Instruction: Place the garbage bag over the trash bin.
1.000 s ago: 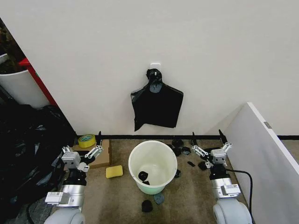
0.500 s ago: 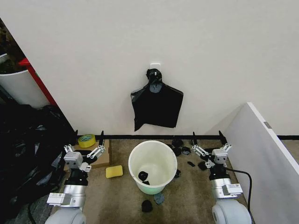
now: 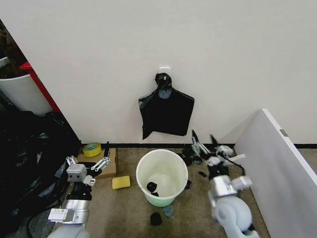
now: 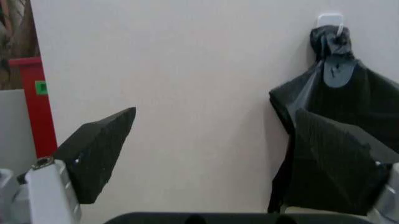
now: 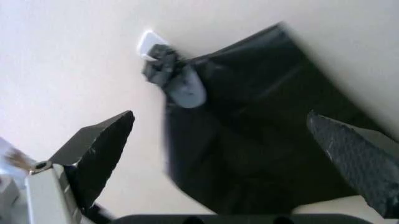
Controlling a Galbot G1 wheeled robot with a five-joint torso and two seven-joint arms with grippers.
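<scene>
Right gripper [image 3: 204,142], fingers spread wide and grasping nothing, raised to the right of the trash bin [image 3: 162,177] and pointed at the wall; in its wrist view the two dark pads frame the garbage bag [image 5: 262,135]. Left gripper [image 3: 92,161], likewise released and empty, held raised to the left of the bin above a cardboard box [image 3: 110,164]; its wrist view faces the wall with the bag [image 4: 339,112] beyond one pad. The garbage bag [image 3: 166,110] hangs flat against the wall from a white hook [image 3: 165,69], directly above the bin. The bin stands upright on the floor near the wall's black baseboard, a small black scrap [image 3: 152,187] inside it. A yellow sponge [image 3: 121,182] lies on the floor just left of the bin, a tape roll [image 3: 92,148] on the box.
</scene>
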